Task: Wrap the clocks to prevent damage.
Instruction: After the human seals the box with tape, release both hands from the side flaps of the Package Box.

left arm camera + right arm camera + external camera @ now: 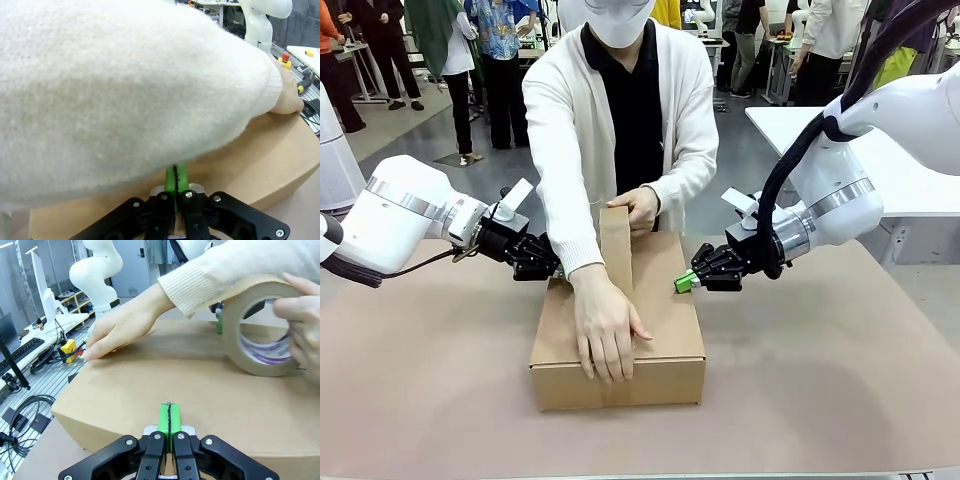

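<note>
While the person leans over the counter, a closed brown cardboard box lies in the middle of it, with the 2 robot arms at either side. The robot's left hand sits at the box's left edge, its 2 fingers pressed fully together and gripping nothing. In the left wrist view the same hand points its joined green pads at the top of the box, close under the person's white knitted sleeve.

The robot's right hand is at the box's right edge, also pinched flat with nothing between the pads. Seen from its own wrist, this hand has its green tips against the near top edge of the cardboard.

A strip of brown tape runs along the lid from the far edge toward the front. The person's near hand lies flat on the lid by the front edge, fingers spread over the tape. The person's far hand is raised at the back of the box, where it holds a roll of brown tape upright over the lid; fingers curl over the roll's rim in the right wrist view.

With the box shut, I cannot tell where the clocks are.
</note>
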Action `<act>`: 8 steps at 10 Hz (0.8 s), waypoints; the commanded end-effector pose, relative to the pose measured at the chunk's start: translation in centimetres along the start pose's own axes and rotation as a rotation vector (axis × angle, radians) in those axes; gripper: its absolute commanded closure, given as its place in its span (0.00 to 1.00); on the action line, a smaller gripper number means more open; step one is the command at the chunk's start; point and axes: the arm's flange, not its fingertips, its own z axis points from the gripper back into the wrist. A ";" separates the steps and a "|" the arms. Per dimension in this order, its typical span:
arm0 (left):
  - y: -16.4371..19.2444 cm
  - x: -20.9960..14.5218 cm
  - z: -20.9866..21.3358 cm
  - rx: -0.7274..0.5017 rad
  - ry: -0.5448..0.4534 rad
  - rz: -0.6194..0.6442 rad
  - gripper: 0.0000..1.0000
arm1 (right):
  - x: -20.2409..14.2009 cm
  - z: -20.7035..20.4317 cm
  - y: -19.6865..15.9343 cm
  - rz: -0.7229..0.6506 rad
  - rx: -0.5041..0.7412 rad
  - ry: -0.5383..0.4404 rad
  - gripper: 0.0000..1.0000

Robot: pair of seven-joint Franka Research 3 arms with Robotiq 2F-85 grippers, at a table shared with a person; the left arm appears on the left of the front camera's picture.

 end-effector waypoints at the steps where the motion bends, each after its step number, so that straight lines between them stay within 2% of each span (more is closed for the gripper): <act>1: 0.1 -0.4 -0.1 0.007 0.007 0.007 1.00 | -0.2 -0.1 0.0 -0.007 -0.008 0.001 0.99; 8: 0.1 -0.4 -0.1 0.007 0.007 0.007 1.00 | -0.2 -0.1 0.0 -0.007 -0.008 0.001 0.99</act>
